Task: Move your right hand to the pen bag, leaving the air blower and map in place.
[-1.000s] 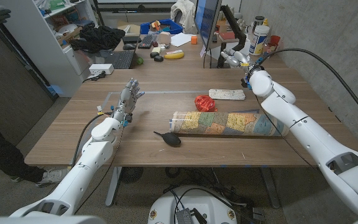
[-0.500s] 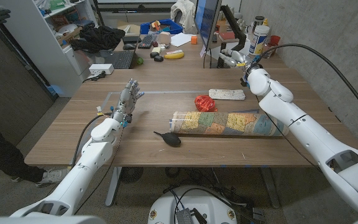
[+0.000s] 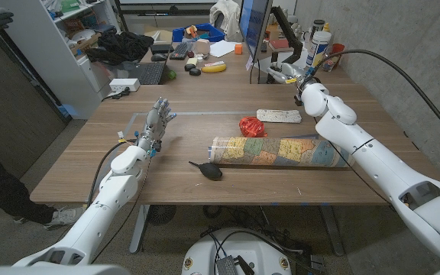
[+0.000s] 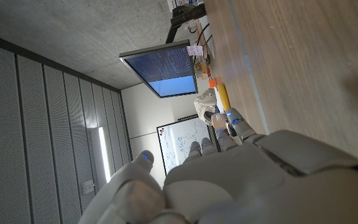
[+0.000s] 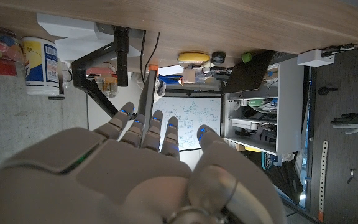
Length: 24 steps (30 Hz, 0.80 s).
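On the wood-grain table (image 3: pixel 90 164), the rolled paper map (image 3: pixel 281 150) lies at 6 o'clock from the white pen bag (image 3: pixel 279 116). The black bulb-shaped air blower (image 3: pixel 207 169) lies at 8 o'clock from the map. Both the right hand (image 3: pixel 287 72) and the left hand (image 3: pixel 156 122) hold nothing, fingers spread.

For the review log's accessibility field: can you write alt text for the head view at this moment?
The right robot hand hovers at the table's far edge, behind the white pen bag. A rolled map, red net and black air blower lie mid-table; the left robot hand is raised, fingers apart.

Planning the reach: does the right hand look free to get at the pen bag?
Probably yes. The right hand is open beyond the pen bag, with bare table between; the map and air blower lie nearer the robot.
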Each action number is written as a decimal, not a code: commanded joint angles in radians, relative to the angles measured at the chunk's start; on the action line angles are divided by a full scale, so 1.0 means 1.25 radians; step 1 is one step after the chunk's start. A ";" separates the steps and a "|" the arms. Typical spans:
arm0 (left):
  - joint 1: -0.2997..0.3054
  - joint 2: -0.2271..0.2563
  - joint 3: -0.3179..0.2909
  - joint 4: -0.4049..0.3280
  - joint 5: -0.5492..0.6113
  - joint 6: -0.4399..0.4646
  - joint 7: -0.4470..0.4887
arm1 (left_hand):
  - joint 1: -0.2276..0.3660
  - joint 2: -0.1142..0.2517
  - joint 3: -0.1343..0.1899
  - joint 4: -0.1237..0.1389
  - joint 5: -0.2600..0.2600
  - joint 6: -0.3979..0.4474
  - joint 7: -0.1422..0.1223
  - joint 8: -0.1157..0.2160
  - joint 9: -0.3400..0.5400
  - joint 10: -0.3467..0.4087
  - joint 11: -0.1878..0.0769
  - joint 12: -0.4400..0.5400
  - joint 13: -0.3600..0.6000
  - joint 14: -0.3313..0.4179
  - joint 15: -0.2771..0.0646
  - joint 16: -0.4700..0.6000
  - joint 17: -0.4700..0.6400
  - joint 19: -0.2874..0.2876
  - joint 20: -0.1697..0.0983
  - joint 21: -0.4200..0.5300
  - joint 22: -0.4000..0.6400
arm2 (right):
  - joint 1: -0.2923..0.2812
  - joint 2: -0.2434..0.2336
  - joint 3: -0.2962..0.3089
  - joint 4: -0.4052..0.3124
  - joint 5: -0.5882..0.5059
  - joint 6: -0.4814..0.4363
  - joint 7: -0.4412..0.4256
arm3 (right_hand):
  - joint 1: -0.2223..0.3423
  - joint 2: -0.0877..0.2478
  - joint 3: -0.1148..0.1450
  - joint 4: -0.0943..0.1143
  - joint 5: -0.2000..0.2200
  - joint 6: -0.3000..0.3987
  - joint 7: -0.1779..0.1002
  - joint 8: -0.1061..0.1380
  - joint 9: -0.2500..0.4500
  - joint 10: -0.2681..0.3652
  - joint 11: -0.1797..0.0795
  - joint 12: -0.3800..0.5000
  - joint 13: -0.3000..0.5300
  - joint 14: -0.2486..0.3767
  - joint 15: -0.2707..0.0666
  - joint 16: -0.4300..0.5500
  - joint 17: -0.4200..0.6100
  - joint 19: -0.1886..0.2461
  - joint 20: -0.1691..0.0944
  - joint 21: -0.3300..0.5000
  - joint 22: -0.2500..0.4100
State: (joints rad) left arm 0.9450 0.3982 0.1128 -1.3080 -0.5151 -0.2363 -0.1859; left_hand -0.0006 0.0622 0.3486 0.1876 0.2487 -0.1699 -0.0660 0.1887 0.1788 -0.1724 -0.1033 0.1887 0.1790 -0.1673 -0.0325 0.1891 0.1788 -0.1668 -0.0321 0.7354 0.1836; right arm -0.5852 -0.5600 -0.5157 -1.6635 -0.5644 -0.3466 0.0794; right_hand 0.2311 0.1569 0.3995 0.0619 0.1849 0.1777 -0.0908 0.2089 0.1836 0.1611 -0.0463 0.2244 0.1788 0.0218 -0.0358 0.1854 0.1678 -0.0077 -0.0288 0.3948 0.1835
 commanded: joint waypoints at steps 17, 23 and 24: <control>0.008 0.005 -0.002 -0.007 0.001 0.011 0.002 | 0.006 0.087 -0.003 0.001 0.004 -0.039 0.000 0.002 0.004 -0.029 0.004 0.004 0.001 -0.057 -0.022 0.004 0.002 -0.094 -0.043 -0.005 0.002 | 0.018 0.003 -0.039 0.016 -0.102 -0.026 0.050 | 0.023 0.021 0.014 -0.002 0.001 0.022 0.001 0.001 0.003 0.017 -0.002 0.004 0.002 0.014 -0.017 0.004 0.004 0.018 -0.028 -0.004 0.005; 0.010 0.006 -0.002 -0.013 0.003 0.014 0.005 | 0.006 0.087 -0.004 0.001 0.004 -0.039 0.000 0.002 0.004 -0.029 0.004 0.004 0.001 -0.057 -0.022 0.004 0.002 -0.094 -0.043 -0.006 0.002 | 0.020 0.003 -0.043 0.019 -0.116 -0.030 0.058 | 0.026 0.021 0.016 -0.002 0.001 0.026 0.000 0.001 0.003 0.019 -0.004 0.004 0.002 0.015 -0.018 0.003 0.004 0.019 -0.028 -0.005 0.005; 0.010 0.006 -0.001 -0.013 0.004 0.014 0.005 | 0.006 0.087 -0.004 0.001 0.004 -0.039 0.000 0.002 0.004 -0.029 0.004 0.004 0.001 -0.057 -0.022 0.004 0.002 -0.094 -0.043 -0.006 0.002 | 0.021 0.002 -0.044 0.019 -0.119 -0.031 0.060 | 0.026 0.021 0.016 -0.002 0.001 0.026 0.000 0.000 0.003 0.019 -0.003 0.004 0.002 0.015 -0.018 0.003 0.004 0.019 -0.028 -0.005 0.005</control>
State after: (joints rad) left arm 0.9533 0.4033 0.1109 -1.3141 -0.5149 -0.2263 -0.1851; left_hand -0.0006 0.0622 0.3486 0.1875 0.2487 -0.1699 -0.0660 0.1887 0.1788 -0.1724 -0.1033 0.1887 0.1789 -0.1673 -0.0325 0.1891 0.1788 -0.1668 -0.0321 0.7276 0.1837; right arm -0.5647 -0.5582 -0.5587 -1.6467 -0.6786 -0.3757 0.1359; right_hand 0.2484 0.1605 0.4146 0.0605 0.1849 0.2040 -0.0894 0.2089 0.1836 0.1735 -0.0480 0.2244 0.1788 0.0325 -0.0359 0.1854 0.1702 0.0119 -0.0303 0.3948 0.1887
